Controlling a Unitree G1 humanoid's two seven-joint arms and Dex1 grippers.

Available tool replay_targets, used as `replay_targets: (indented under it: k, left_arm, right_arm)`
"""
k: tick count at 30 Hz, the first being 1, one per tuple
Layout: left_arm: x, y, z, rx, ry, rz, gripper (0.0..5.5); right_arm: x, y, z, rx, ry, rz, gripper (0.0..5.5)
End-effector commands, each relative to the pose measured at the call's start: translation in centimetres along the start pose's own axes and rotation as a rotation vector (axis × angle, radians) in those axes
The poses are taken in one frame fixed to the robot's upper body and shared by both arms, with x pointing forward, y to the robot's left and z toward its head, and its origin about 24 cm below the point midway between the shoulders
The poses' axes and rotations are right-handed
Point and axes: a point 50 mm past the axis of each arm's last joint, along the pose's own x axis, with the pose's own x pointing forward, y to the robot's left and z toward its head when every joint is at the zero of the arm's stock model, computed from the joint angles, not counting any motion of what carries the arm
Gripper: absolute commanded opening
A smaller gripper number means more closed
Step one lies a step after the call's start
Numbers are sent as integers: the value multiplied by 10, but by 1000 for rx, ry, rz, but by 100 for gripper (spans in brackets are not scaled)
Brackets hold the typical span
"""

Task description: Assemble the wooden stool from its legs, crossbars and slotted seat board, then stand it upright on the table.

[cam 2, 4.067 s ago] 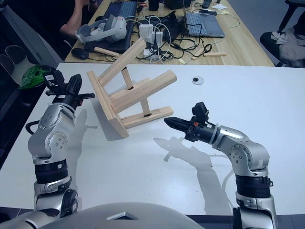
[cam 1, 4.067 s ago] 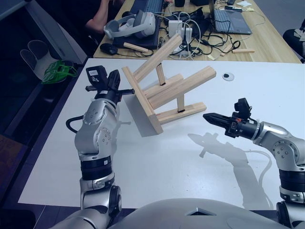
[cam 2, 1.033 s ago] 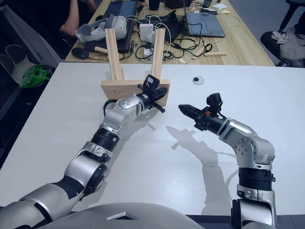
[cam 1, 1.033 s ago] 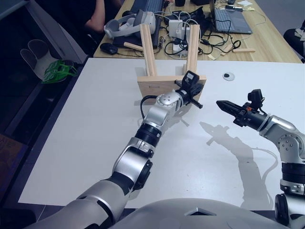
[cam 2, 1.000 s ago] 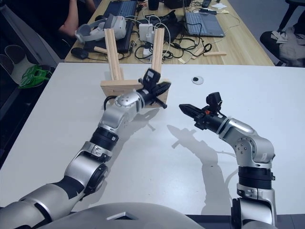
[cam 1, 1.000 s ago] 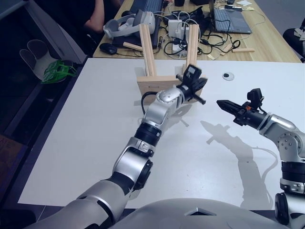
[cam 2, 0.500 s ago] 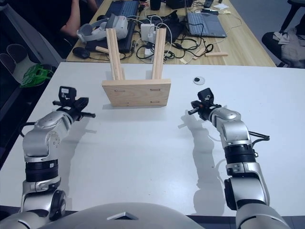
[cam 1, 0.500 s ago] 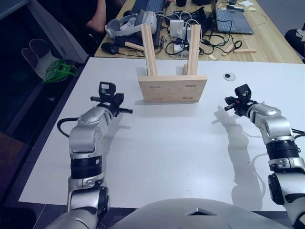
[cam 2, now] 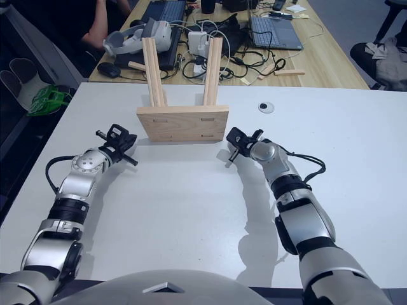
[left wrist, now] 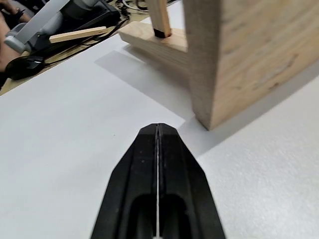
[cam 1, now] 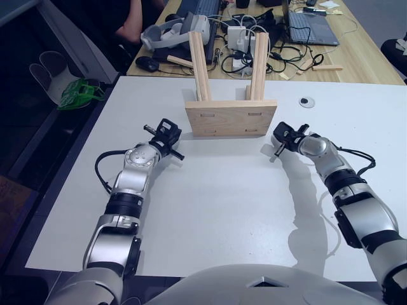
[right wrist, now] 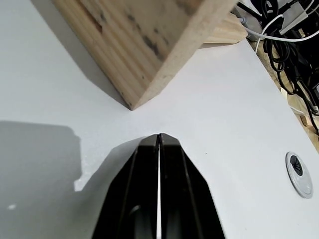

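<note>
The wooden stool lies on its side at the back of the white table (cam 1: 210,210). Its slotted seat board (cam 1: 231,119) stands on edge facing me, and the legs (cam 1: 199,57) point away, joined by crossbars. My left gripper (cam 1: 180,155) is shut and empty, its tip just short of the seat board's lower left corner (left wrist: 209,122). Beside the lower right corner (right wrist: 132,102), my right gripper (cam 1: 274,154) is also shut and empty. Each wrist view has its pressed-together fingers (left wrist: 157,149) (right wrist: 159,149) aimed at a board corner.
Behind the table stands a wooden desk (cam 1: 356,57) with laptops, cables, a headset (cam 1: 175,32) and loose wooden sticks (cam 1: 181,61). A round grommet (cam 1: 306,101) sits at the table's back right. A green object (cam 1: 79,94) lies off the left edge. Bare tabletop stretches in front.
Both arms have come down to the seat board's lower corners. The stool has been turned on its side so that its seat board squarely faces me.
</note>
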Motion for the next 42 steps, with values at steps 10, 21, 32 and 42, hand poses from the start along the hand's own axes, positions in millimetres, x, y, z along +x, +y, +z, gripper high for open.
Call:
replay_targets:
  k: [10, 21, 32, 42]
  left_arm:
    - [15, -12, 19, -43, -6, -32, 2]
    - [17, -18, 27, -57, -78, -104, 2]
    - [12, -28, 26, -63, -83, -172, 2]
    - [-9, -43, 30, -72, -96, -238, 2]
  right_arm:
    - [6, -27, 29, 14, -78, -204, 0]
    - [7, -20, 39, -28, -165, -105, 0]
    - [0, -11, 30, -18, -215, 0, 0]
    - [-10, 2, 28, -16, -273, 64, 0]
